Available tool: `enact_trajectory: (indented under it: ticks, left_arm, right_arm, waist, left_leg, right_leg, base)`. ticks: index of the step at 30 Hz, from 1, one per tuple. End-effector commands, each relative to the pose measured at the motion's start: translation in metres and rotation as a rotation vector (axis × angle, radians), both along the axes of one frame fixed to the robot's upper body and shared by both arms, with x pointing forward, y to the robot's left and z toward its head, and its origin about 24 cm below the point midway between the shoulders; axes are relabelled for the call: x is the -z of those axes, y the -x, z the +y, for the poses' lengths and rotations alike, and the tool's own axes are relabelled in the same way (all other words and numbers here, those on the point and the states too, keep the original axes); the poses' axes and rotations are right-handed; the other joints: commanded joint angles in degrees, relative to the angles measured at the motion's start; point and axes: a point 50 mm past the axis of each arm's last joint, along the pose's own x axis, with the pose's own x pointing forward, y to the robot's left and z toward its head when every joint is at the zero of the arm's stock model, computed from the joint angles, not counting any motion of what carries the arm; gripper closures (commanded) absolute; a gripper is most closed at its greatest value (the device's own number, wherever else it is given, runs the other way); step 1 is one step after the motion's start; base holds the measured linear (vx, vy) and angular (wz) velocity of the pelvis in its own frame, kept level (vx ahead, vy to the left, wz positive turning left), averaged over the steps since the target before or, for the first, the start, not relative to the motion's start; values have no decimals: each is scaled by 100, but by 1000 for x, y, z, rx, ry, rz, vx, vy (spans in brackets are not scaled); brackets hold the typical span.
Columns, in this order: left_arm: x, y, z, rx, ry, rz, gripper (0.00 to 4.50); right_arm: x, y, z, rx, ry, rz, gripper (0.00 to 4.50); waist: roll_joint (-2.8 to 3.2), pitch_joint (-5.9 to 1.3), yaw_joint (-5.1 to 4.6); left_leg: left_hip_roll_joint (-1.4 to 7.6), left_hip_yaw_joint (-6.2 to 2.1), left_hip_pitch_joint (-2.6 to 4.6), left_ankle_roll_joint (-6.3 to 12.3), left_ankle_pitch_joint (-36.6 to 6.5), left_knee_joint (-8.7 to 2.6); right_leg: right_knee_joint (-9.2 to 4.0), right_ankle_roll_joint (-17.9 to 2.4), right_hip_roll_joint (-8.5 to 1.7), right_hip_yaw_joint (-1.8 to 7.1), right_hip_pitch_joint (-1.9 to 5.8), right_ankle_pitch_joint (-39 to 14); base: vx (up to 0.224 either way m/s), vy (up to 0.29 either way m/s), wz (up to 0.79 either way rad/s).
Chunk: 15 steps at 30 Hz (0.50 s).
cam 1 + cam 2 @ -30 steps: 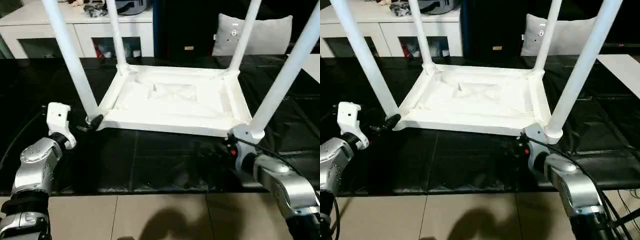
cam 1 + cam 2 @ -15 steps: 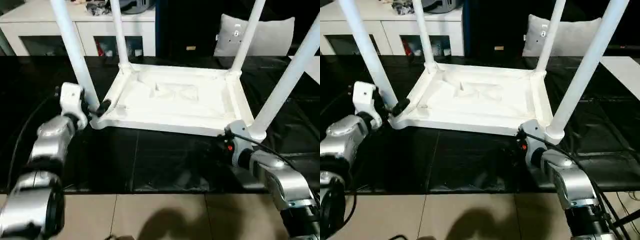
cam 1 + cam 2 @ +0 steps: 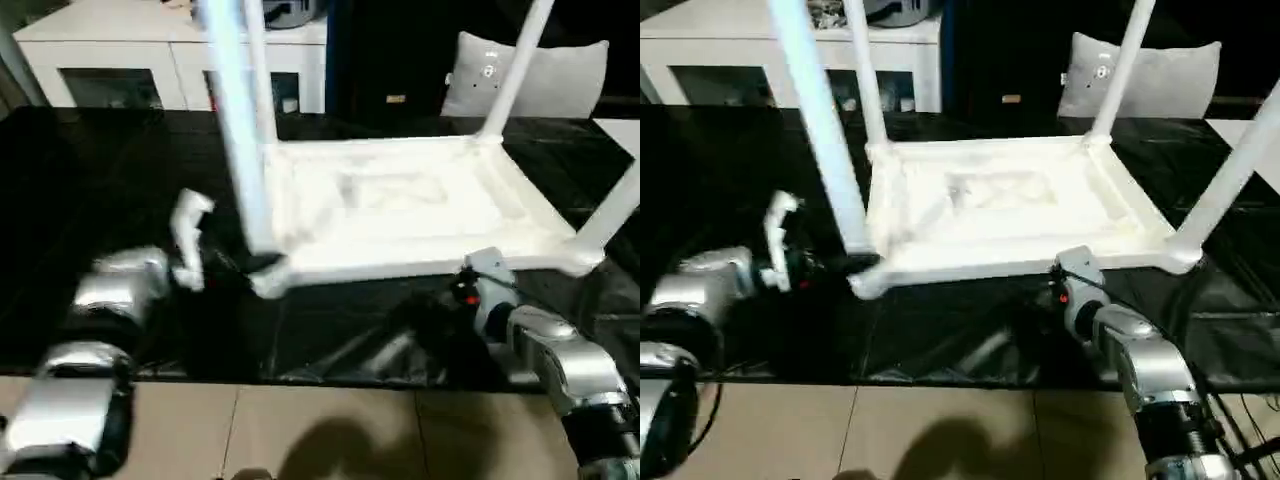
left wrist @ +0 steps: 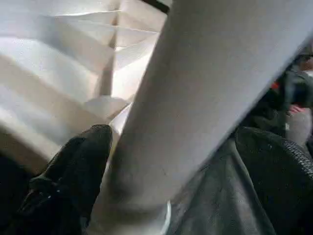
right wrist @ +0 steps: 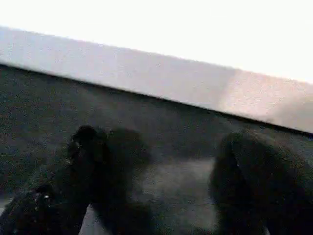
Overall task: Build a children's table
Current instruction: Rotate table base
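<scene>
The children's table (image 3: 400, 200) lies upside down on a black sheet, its four white legs pointing up. My left gripper (image 4: 176, 142) is open at the base of the near-left leg (image 3: 235, 130), and the leg stands between its two black fingers (image 4: 83, 161). One finger lies against the leg's foot and the other stands off from it. My right gripper (image 5: 161, 142) is open just in front of the tabletop's near edge (image 5: 146, 83), left of the near-right leg (image 3: 615, 215). Nothing sits between its fingers.
The black sheet (image 3: 100, 170) covers the work surface, and its front edge meets tan floor tiles (image 3: 330, 430). A white low cabinet (image 3: 130, 60) stands at the back left. A grey cushion (image 3: 540, 75) sits at the back right.
My left gripper has moved in from beside the near-left corner until its fingers stand around that leg. The tabletop has turned and slid to the right. The view has also shifted.
</scene>
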Motion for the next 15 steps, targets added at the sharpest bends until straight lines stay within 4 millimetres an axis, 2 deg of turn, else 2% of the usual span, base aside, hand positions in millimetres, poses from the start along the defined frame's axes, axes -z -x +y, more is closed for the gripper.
enact_trajectory:
  ticks: [1,4,5,6,7,8,9,10,11,12,13,14,15]
  left_arm:
    - [-9,-8,-14,-11,-35,-107,1]
    - [-17,-14,-31,-19,16,-144,1]
    - [-19,-13,-36,3,37,-145,1]
    - [-20,-12,-38,16,48,-146,1]
    - [-23,-10,-43,57,71,-140,1]
    - [-25,-4,-50,129,101,-121,1]
    - [-27,2,-54,190,126,-104,1]
    - [-28,5,-57,225,140,-94,1]
    - [-28,5,-57,225,140,-94,1]
    - [-31,14,-63,302,167,-67,1]
    - [-32,27,-70,388,184,-55,1]
    - [-32,36,-74,435,187,-55,1]
    - [-31,46,-79,474,190,-57,1]
  right_arm:
    - [5,-2,-18,94,52,22,0]
    - [4,-10,-22,123,60,2,0]
    - [3,-11,-22,123,57,-3,0]
    - [3,-12,-22,123,56,-5,0]
    - [3,-14,-21,122,53,-12,0]
    - [2,-17,-19,117,48,-21,0]
    - [2,-19,-18,113,46,-25,0]
    - [2,-20,-17,111,45,-28,0]
    - [2,-20,-17,111,45,-28,0]
    - [2,-22,-15,101,44,-35,0]
    - [1,-26,-8,73,34,-47,0]
    - [1,-28,-3,44,27,-55,0]
    - [1,-30,4,10,20,-63,0]
  waist:
    - [-37,-328,-64]
    - [-51,-338,-91]
    - [-58,-343,-101]
    - [-51,-353,-96]
    - [-59,-358,-105]
    - [-22,-368,-104]
    - [-35,-364,-122]
    - [-28,-384,-122]
    - [-30,-367,-138]
    - [-30,-377,-144]
    - [-38,-366,-174]
    - [-78,-397,-177]
    - [-91,-361,-244]
  left_leg:
    - [99,-4,11,-54,-1325,-472]
    - [88,9,29,-22,-1266,-452]
    - [91,8,5,12,-1180,-447]
    - [106,10,11,57,-1116,-444]
    - [118,10,-5,85,-1040,-443]
    - [133,8,1,73,-1008,-443]
    - [131,21,-9,105,-949,-439]
    - [156,12,4,98,-913,-437]
    - [143,24,-21,135,-875,-436]
    - [147,37,9,140,-866,-423]
    - [125,33,-41,184,-803,-427]
    - [175,20,-21,157,-842,-431]
    - [113,13,-145,186,-686,-445]
  right_leg:
    - [-391,-853,-383,264,321,-2098]
    - [-420,-813,-383,254,327,-2249]
    - [-402,-849,-377,251,344,-2161]
    - [-385,-884,-374,253,339,-2062]
    - [-355,-930,-364,258,347,-1890]
    - [-320,-997,-378,261,351,-1795]
    - [-319,-1097,-350,263,342,-1630]
    - [-264,-1210,-382,269,355,-1461]
    - [-280,-1230,-354,268,352,-1414]
    - [-247,-1300,-343,272,339,-1287]
    - [-250,-1314,-329,265,370,-1249]
    - [-196,-1359,-376,268,375,-1204]
    - [-202,-1260,-342,255,445,-1300]
  base:
    - [0,0,0]
    - [0,0,0]
    - [0,0,0]
    - [0,0,0]
    - [0,0,0]
    - [0,0,0]
    - [0,0,0]
    - [0,0,0]
    - [0,0,0]
    - [0,0,0]
    - [0,0,0]
    - [0,0,0]
    - [0,0,0]
